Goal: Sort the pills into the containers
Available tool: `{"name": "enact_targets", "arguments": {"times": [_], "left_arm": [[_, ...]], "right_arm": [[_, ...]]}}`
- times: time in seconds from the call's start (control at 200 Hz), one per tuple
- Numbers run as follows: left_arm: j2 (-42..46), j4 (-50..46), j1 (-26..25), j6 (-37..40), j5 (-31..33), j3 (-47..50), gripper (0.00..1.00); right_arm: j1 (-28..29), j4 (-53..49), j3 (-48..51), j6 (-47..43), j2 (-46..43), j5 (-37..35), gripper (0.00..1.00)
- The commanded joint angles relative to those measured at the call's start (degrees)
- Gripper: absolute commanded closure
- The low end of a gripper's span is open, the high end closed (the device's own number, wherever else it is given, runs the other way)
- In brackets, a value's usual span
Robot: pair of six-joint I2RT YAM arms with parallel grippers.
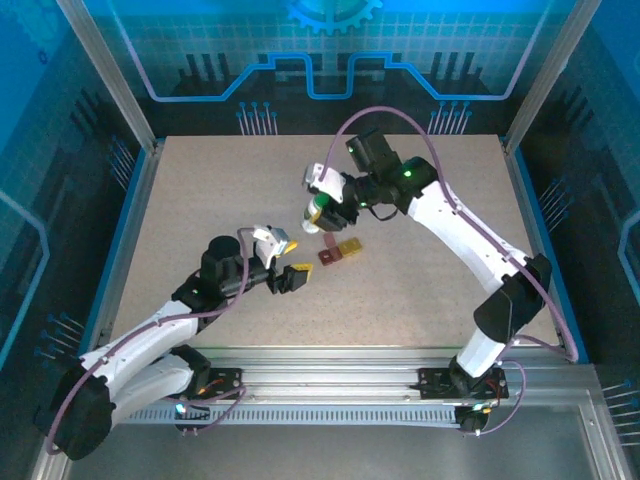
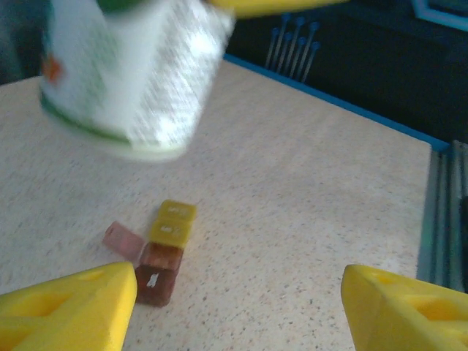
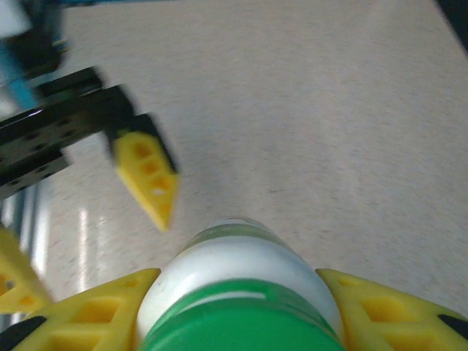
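My right gripper (image 1: 322, 208) is shut on a white bottle (image 3: 241, 267) with a green cap (image 3: 241, 322), one yellow finger pressing each side. In the left wrist view the bottle (image 2: 131, 73) hangs blurred above the table, off its surface. Below it lie the pills: a yellow-amber piece (image 2: 173, 219) and a dark red-brown piece (image 2: 157, 272) joined end to end as a short strip (image 1: 340, 251). My left gripper (image 1: 292, 275) stands open high above the table, to the left of them (image 2: 238, 314), with nothing between its fingers. Its left finger (image 2: 69, 307) only looks close to the red-brown piece.
A thin pinkish flat piece (image 2: 123, 240) lies against the strip's left side. A yellow finger of the left gripper (image 3: 146, 175) shows beyond the bottle in the right wrist view. The table's blue rim (image 1: 130, 200) and metal frame bound the speckled surface.
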State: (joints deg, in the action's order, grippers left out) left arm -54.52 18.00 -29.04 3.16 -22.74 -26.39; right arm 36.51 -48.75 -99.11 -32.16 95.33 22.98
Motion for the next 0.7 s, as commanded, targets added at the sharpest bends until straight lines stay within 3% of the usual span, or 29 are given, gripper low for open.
{"name": "enact_targets", "arguments": {"times": [0.0, 0.31, 0.695], "left_arm": [[1.44, 3.72, -0.16, 2.97, -7.26, -0.15, 0.25], [1.45, 19.15, -1.73, 4.77, -11.64, 5.09, 0.21], [1.7, 14.7, -5.84, 9.59, -10.94, 2.85, 0.3]], "right_arm": [[2.64, -5.04, 3.14, -8.25, -3.83, 4.96, 0.57], [5.84, -8.82, 4.63, -10.38, -7.0, 10.85, 0.57], [7.4, -6.74, 5.75, -8.21, -7.9, 12.54, 0.56]]}}
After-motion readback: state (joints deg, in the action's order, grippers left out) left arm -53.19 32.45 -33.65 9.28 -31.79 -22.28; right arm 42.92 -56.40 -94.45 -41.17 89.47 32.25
